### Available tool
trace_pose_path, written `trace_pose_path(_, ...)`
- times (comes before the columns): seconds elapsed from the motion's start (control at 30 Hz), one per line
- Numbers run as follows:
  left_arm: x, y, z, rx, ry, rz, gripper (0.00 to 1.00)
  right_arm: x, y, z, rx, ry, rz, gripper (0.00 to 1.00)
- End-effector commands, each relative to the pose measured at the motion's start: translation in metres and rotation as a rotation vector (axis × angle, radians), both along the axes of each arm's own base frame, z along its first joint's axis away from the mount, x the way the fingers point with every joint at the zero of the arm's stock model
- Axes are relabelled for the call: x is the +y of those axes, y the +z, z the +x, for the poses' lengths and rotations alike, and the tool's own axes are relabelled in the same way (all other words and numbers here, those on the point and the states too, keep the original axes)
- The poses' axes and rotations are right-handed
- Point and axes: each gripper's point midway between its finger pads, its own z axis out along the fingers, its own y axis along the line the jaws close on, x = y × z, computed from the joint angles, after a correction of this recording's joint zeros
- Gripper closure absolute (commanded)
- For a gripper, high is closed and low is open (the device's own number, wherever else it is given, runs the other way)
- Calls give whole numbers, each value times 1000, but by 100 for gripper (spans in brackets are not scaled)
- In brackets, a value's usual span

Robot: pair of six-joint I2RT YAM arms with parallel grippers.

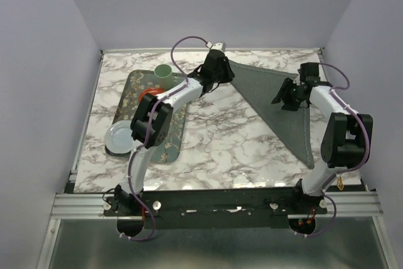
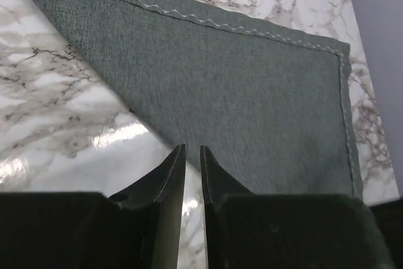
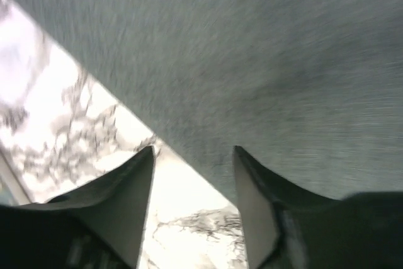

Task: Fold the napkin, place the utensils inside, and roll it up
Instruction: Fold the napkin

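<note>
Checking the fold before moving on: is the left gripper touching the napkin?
No. In the left wrist view the left gripper, barely open, sits over the folded edge of the napkin with no cloth between its fingers; it is well above the cloth.

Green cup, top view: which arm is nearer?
Left. The left arm ends just right of the cup; the right arm is far across, over the napkin.

Left arm [image 1: 179,92] and right arm [image 1: 324,97]: white link shells, bulky black joint housings. Thin purple cable [image 1: 182,45] loops along each. Black bases [image 1: 128,207] sit on a silver slotted rail [image 1: 82,205]. Left gripper [image 2: 192,152] and right gripper [image 3: 194,152]: black bodies, matte dark fingers [image 3: 126,193] tapering to pointed tips.
</note>
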Motion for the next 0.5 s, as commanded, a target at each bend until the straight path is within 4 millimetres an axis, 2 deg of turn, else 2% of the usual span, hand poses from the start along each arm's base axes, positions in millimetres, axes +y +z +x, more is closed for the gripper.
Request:
trace_pose_path(0.0, -21, 3, 49, -82, 31, -132, 80, 48, -4, -8, -72, 102, 143, 45)
trace_pose_path(0.03, -24, 4, 56, -100, 42, -145, 82, 50, -7, -11, -70, 108, 138, 45)
trace_pose_path(0.07, -25, -17, 63, -84, 54, -134, 83, 53, -9, -14, -68, 115, 136, 46)
trace_pose_path(0.1, -29, -3, 72, -115, 60, -156, 85, 53, -14, -17, -60, 117, 135, 48)
trace_pose_path(0.13, -26, -5, 80, -123, 98, -156, 85, 61, -16, -21, -54, 142, 134, 49)
trace_pose_path(0.17, -25, -17, 85, -113, 114, -157, 85, 63, -19, -22, -54, 150, 135, 49)
trace_pose_path(0.23, -21, -13, 96, -128, 165, -214, 85, 64, -21, -22, -66, 168, 120, 50)
trace_pose_path(0.27, -20, -24, 100, -118, 176, -223, 86, 64, -23, -21, -67, 177, 117, 50)
trace_pose_path(0.43, -22, -31, 107, -117, 186, -267, 86, 68, -16, -12, -100, 224, 58, 45)
trace_pose_path(0.47, -17, -36, 112, -114, 206, -264, 86, 70, -14, -9, -108, 228, 51, 44)
